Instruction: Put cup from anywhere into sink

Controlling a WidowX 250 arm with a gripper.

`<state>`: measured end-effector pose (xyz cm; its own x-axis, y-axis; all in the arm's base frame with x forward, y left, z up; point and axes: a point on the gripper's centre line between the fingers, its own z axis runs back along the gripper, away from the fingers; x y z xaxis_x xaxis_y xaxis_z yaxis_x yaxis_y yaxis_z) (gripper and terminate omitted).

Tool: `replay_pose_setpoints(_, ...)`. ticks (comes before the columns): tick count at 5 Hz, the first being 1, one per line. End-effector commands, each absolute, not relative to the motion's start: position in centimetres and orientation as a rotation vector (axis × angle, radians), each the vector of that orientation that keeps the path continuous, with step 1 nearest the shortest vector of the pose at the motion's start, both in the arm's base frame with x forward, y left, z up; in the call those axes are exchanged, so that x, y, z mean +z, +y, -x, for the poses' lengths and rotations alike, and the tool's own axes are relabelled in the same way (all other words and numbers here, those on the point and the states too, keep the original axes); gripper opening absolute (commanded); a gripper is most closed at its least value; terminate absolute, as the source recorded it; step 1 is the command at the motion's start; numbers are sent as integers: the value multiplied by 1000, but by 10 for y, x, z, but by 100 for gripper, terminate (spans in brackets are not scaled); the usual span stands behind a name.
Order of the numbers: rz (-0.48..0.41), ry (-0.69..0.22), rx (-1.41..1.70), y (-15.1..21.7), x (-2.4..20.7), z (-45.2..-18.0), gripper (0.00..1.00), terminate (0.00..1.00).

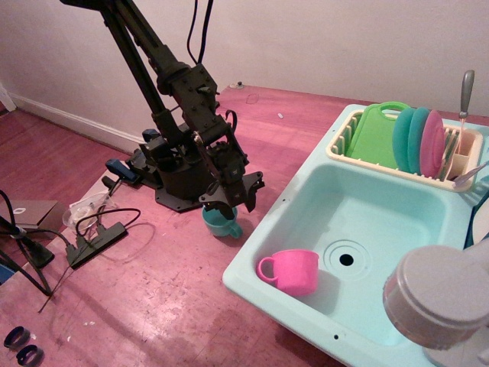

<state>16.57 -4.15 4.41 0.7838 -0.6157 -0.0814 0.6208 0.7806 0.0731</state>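
The teal-blue cup (218,222) sits on the red-brown floor just left of the sink's near-left corner, its loop handle pointing right. My black gripper (232,202) is directly above it, reaching down to its rim. The jaws look spread apart and hide the cup's top. The light-aqua sink (367,229) lies to the right, with a round dark drain hole (346,259) in its basin. The cup is outside the sink, a short way from its rim.
A pink cup (292,271) lies in the sink's near-left corner. A cream dish rack (405,145) with a green board and plates stands at the sink's back. A grey faucet (439,294) rises front right. The arm's base (172,180) and cables (95,229) are to the left.
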Motion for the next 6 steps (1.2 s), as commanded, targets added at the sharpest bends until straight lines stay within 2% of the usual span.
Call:
replay_pose_setpoints(1, -113, 13, -680, -48, 53, -181, 0, 0)
replay_pose_setpoints(3, -125, -6, -726, -53, 63, -205, 0, 0)
replay_pose_setpoints(4, -134, -20, -750, -46, 89, -215, 0, 0)
replay_pose_setpoints(5, -137, -2, -812, -34, 130, -221, 0, 0)
replay_pose_setpoints(6, -123, 35, -821, -30, 156, -204, 0, 0)
